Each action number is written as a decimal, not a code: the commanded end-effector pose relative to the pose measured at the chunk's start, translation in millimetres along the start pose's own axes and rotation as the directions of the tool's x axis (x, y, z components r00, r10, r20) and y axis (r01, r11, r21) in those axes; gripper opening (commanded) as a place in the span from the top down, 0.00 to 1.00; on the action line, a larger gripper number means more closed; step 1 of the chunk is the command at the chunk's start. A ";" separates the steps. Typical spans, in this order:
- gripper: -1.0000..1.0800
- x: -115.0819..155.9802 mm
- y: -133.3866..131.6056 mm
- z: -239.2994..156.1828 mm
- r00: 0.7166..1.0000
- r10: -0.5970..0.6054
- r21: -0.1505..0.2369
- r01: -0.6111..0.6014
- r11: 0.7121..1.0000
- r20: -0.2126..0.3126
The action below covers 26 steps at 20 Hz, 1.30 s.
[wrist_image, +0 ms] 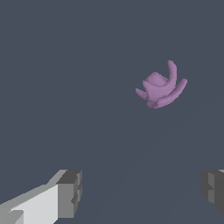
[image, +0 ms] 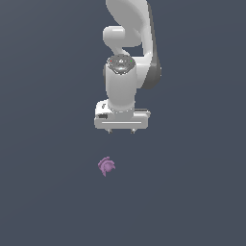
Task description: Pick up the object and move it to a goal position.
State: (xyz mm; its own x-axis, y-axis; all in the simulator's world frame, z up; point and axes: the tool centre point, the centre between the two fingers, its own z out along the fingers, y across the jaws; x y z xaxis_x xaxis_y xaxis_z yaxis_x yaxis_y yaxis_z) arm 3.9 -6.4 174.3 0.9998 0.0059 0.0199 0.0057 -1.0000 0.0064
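Observation:
The object (image: 106,166) is a small purple-pink lumpy thing with short curved nubs, lying on the dark grey floor. In the exterior view it lies below my white gripper (image: 121,130) and a little toward the exterior view's left, with a clear gap between them. In the wrist view the object (wrist_image: 161,87) shows well apart from my gripper (wrist_image: 142,194). The grey fingertips (wrist_image: 70,194) stand wide apart with nothing between them, so the gripper is open and empty.
The white arm (image: 129,57) rises above the gripper in the exterior view. The plain dark grey floor (image: 192,192) spreads all around. No goal marker shows.

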 end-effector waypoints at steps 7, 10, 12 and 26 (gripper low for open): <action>0.04 2.9 -9.2 -9.6 1.000 0.013 0.009 -0.013 1.000 -0.013; 0.04 3.4 -13.3 -14.0 1.000 0.022 0.013 -0.022 1.000 -0.018; 0.04 3.2 -13.5 -14.3 1.000 0.023 0.013 -0.023 1.000 -0.019; 0.04 22.8 -0.5 1.3 0.994 -0.105 0.005 0.105 0.994 -0.011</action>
State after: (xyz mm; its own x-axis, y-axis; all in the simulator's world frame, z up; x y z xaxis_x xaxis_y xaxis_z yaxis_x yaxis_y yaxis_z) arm 23.2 -3.2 176.4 0.9956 0.0878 0.0320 0.0878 -0.9961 0.0022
